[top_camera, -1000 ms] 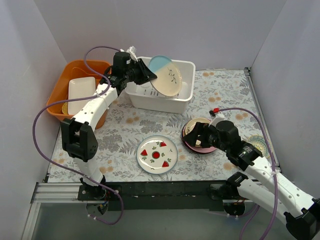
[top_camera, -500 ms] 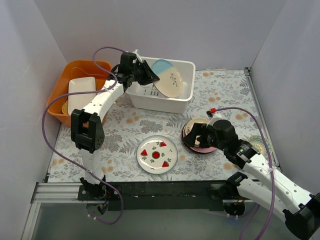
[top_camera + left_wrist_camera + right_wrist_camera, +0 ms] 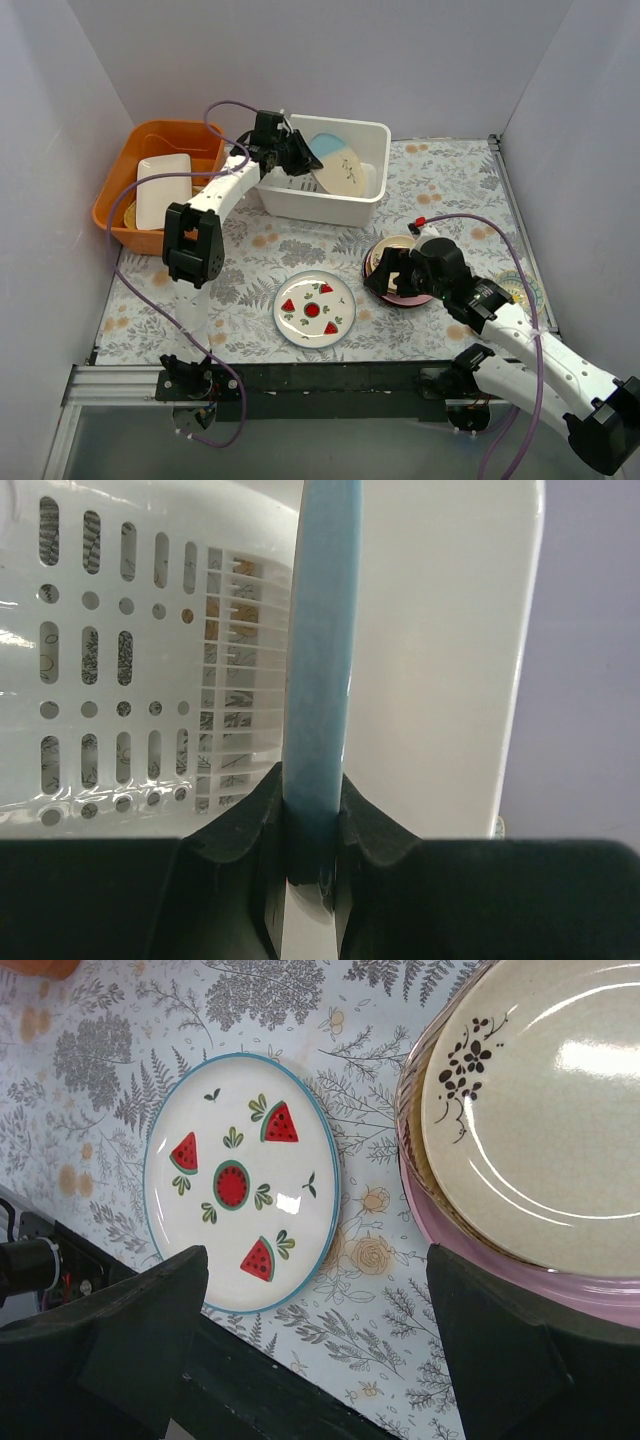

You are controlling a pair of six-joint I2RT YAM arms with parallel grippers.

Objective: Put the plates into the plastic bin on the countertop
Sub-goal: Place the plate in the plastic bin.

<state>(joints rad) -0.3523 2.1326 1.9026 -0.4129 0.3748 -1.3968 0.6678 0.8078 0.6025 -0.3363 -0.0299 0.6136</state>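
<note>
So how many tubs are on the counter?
2. The white bin is at the back, the left gripper holding a plate on edge inside it; the orange tub is to its left, holding a white dish. None looks hidden.

White left arm (image 3: 222,192) and right arm (image 3: 522,332), black joints; looping purple cables (image 3: 470,216)
</note>
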